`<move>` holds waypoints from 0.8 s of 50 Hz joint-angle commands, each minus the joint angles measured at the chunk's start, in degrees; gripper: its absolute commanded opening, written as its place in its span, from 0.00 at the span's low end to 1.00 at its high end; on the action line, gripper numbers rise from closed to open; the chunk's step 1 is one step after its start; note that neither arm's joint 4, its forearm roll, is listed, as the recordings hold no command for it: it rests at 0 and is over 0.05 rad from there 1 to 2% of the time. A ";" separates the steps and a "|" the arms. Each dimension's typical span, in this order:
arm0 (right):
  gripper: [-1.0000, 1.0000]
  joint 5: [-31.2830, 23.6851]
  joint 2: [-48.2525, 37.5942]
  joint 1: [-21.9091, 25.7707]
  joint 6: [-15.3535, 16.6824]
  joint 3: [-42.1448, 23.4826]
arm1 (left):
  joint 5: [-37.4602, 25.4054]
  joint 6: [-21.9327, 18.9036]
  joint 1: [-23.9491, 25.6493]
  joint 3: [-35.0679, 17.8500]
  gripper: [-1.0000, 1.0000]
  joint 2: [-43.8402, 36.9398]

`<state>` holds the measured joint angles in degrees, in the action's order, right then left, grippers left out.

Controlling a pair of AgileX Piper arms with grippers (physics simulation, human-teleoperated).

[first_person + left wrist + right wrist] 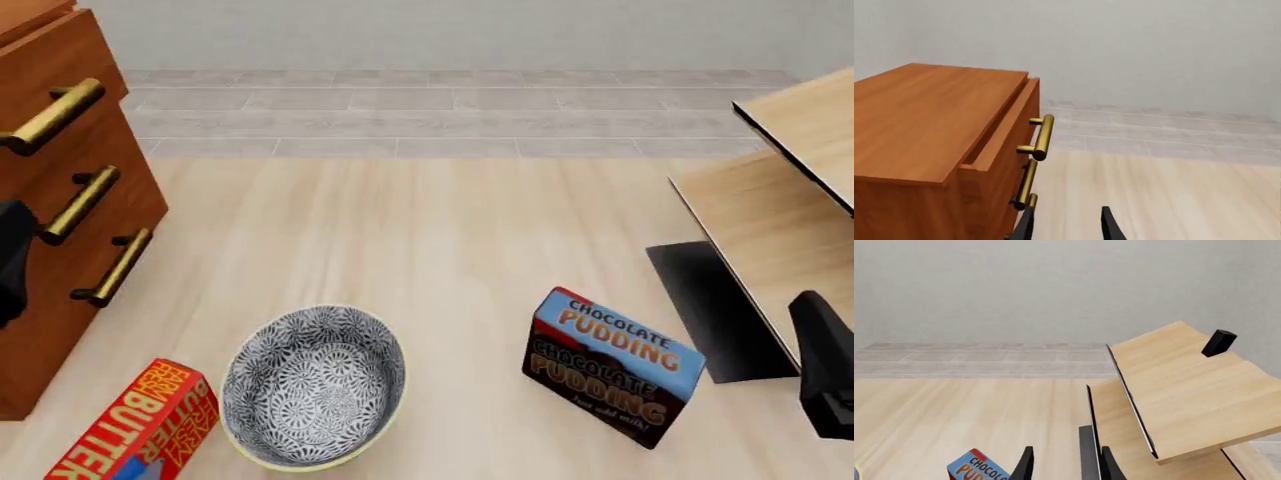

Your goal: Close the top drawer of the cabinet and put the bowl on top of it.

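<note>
Left tool [1066, 225], fingers parted and empty, faces the cabinet [914, 115] at the surface's left edge, where I judge the top drawer [1004, 132], slightly proud, needs pushing shut before I fetch the bowl [314, 385] near the front edge.

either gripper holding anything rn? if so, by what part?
Nothing held. Left gripper and right gripper both show empty gaps between their fingers. The bowl sits untouched on the table, and the top drawer is still slightly open.
</note>
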<state>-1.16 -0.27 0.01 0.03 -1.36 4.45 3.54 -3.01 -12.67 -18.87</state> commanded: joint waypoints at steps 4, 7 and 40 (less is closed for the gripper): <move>1.00 0.36 0.02 0.00 -0.01 0.37 | 2.12 1.53 0.69 -5.02 1.00 -7.68; 1.00 0.35 0.01 0.00 -0.01 0.37 | 2.24 1.97 1.25 -5.91 1.00 -8.66; 1.00 0.36 0.02 0.00 0.00 0.37 | 7.27 3.45 -1.96 -8.73 1.00 -20.35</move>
<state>-1.17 -0.28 0.01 0.02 -1.37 10.58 6.45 -3.14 -20.88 -37.68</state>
